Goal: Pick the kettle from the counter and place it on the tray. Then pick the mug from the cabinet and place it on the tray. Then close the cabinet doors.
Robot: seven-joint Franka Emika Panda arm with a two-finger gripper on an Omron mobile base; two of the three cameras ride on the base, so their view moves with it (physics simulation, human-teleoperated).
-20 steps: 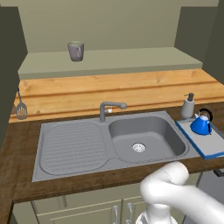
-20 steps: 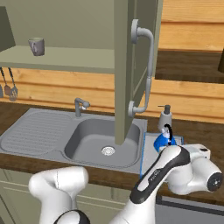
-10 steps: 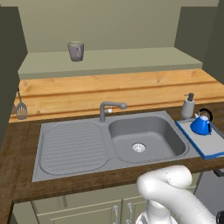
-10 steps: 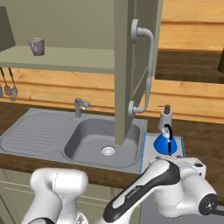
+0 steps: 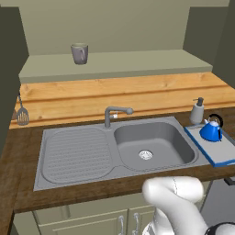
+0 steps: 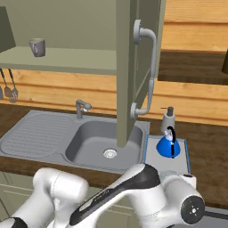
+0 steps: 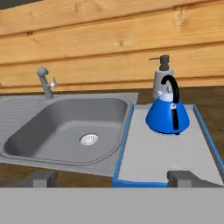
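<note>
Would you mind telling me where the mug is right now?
The mug stands on the shelf inside the open cabinet, toward its left end, above and left of the tap in the left base view.

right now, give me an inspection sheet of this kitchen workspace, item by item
surface: dark wooden counter around a grey steel sink, basin bare
kettle: blue kettle upright on the tray, at its far end
mug: grey mug on the cabinet shelf, not yet moved
cabinet doors: cabinet door stands open, edge-on over the sink
clutter: soap pump bottle just behind the kettle; utensils hanging on the wall at left
gripper: gripper open, nothing between the tips, low at the near edge of the tray
cables: nothing seen
surroundings: orange-wood wall panelling; faucet behind the sink
</note>
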